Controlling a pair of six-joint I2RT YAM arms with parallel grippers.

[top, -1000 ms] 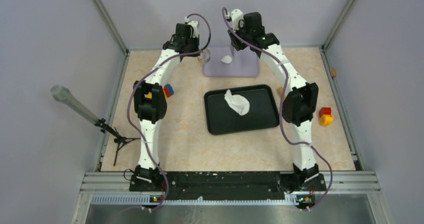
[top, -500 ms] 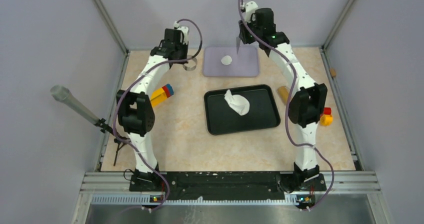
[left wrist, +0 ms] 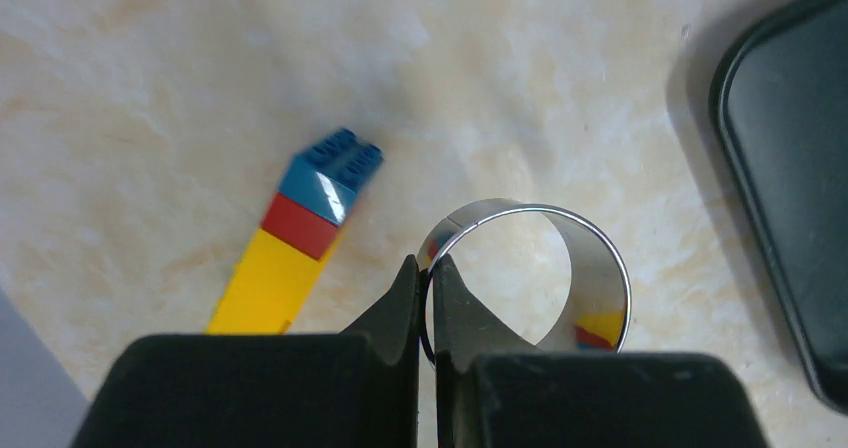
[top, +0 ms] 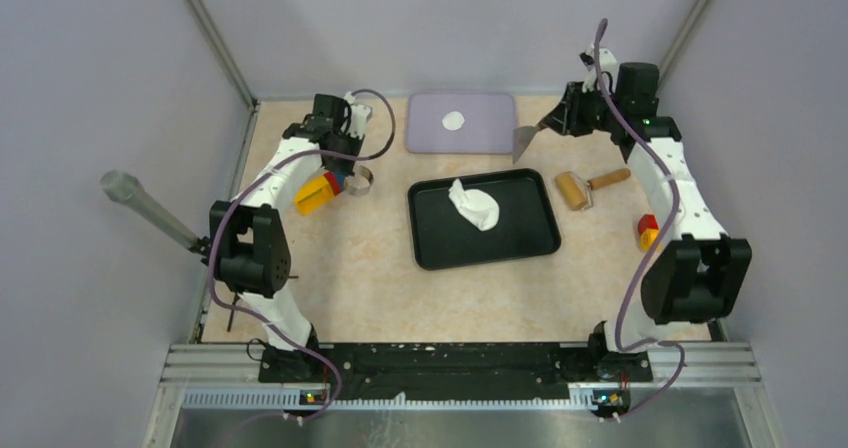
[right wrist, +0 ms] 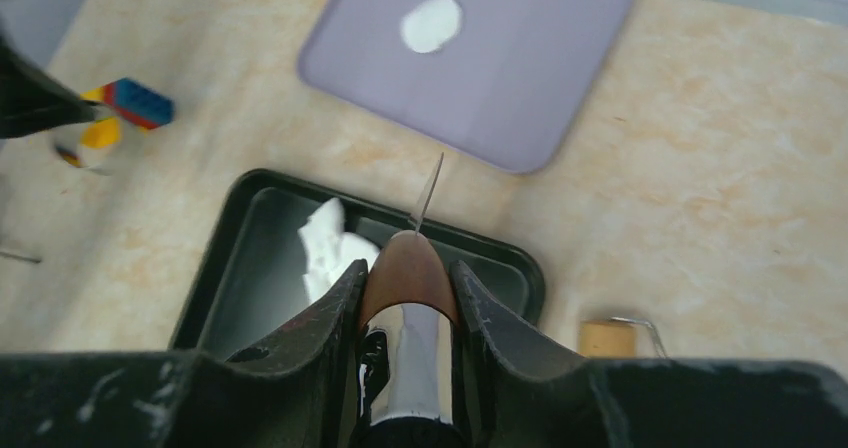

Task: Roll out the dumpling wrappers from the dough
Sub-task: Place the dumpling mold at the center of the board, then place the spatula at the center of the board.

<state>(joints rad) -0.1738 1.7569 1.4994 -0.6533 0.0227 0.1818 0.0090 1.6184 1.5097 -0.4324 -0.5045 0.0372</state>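
While the left gripper [left wrist: 427,273] pinches a metal ring [left wrist: 595,278] at 9 o'clock of the black tray [top: 530,243], the right gripper [right wrist: 405,268] clamps a scraper [top: 527,140]. The dough [top: 475,206] lies in the tray — one dumpling wrapper [top: 454,120] on the purple mat [top: 490,133] at 12 o'clock.

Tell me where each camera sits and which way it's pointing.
Top external: above, behind the robot, looking down on the table; left arm and right arm show.
Left wrist: on the left arm, facing down; left hand pinching a metal ring beside a block stack.
Right wrist: on the right arm, angled down toward the purple mat; right hand gripping a scraper.
Shared: top and right wrist both show dough in the black tray.
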